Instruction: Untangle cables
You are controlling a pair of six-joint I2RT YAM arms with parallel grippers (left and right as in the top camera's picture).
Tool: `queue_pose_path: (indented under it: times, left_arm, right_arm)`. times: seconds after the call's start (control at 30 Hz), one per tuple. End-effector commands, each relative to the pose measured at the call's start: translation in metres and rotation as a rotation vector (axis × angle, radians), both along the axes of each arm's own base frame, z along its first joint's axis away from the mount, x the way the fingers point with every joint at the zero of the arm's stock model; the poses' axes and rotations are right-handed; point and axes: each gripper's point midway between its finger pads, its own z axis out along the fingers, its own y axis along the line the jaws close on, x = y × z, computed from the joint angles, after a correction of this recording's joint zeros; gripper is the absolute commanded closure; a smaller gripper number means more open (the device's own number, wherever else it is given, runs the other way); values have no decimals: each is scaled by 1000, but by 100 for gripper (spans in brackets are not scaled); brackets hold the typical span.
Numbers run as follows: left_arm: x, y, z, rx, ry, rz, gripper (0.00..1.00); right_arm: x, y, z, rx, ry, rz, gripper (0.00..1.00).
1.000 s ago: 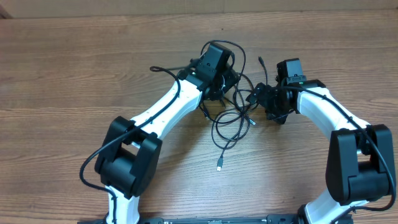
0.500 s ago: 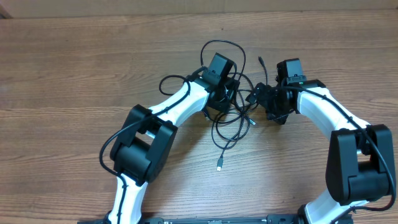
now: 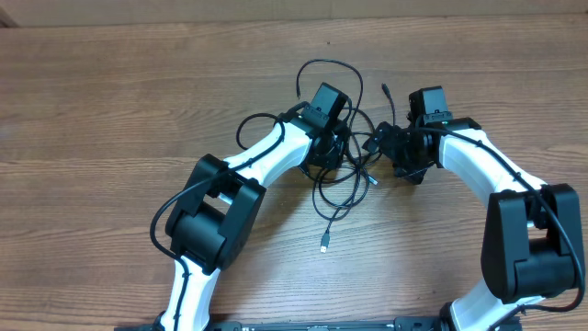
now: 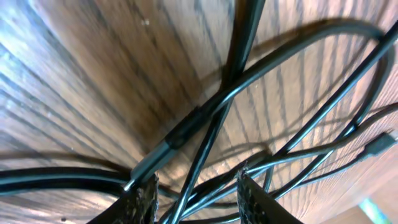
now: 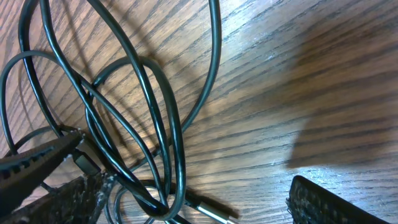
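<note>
A tangle of thin black cables (image 3: 351, 164) lies on the wooden table between my two grippers. My left gripper (image 3: 325, 140) is low on the tangle's left side. In the left wrist view it (image 4: 198, 202) is open, and several cable strands (image 4: 205, 134) run between its fingers (image 4: 140, 202). My right gripper (image 3: 388, 147) is at the tangle's right side. In the right wrist view it (image 5: 196, 205) is wide open, with cable loops (image 5: 155, 124) and a metal plug (image 5: 211, 210) near its left finger (image 5: 62, 202). Neither gripper holds anything.
One loose cable end with a plug (image 3: 325, 245) trails toward the front of the table. Another plug end (image 3: 386, 90) points to the back. A loop (image 3: 323, 66) arcs behind the left gripper. The wooden table (image 3: 110, 110) stretches to all sides.
The left arm has swung its elbow to the right and the left gripper has shifted slightly right and down into the tangle. The right arm has not moved.
</note>
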Motion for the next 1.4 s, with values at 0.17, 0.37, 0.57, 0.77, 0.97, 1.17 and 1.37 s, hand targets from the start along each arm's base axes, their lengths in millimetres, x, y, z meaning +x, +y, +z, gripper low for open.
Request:
queue_pose_path:
  times: [0.17,0.37,0.57,0.77,0.97,1.17,1.37]
  left_arm:
    - [4,7,-18,57,-2,54,62]
    - [-2,-11,-38,-9,39,9,70]
    - [-9,-16,-56,-23,68,-49,78]
    - [2,2,-58,99,-88,-284,96]
    - [33,25,-17,118,-264,-435,96]
    - [53,36,68,119,-486,-508,96]
    - [49,32,143,103,-648,-529,96]
  right_arm:
    - [1,-2,0,-10,-6,-5,4]
    - [-2,-3,0,-12,8,-5,4]
    - [-6,-3,-2,-14,24,-4,4]
    - [-8,-3,-2,-15,34,-4,4]
    - [-18,-5,-4,-21,75,2,16]
    - [-24,-3,-5,-12,102,3,21]
    - [-26,2,-3,25,114,3,24]
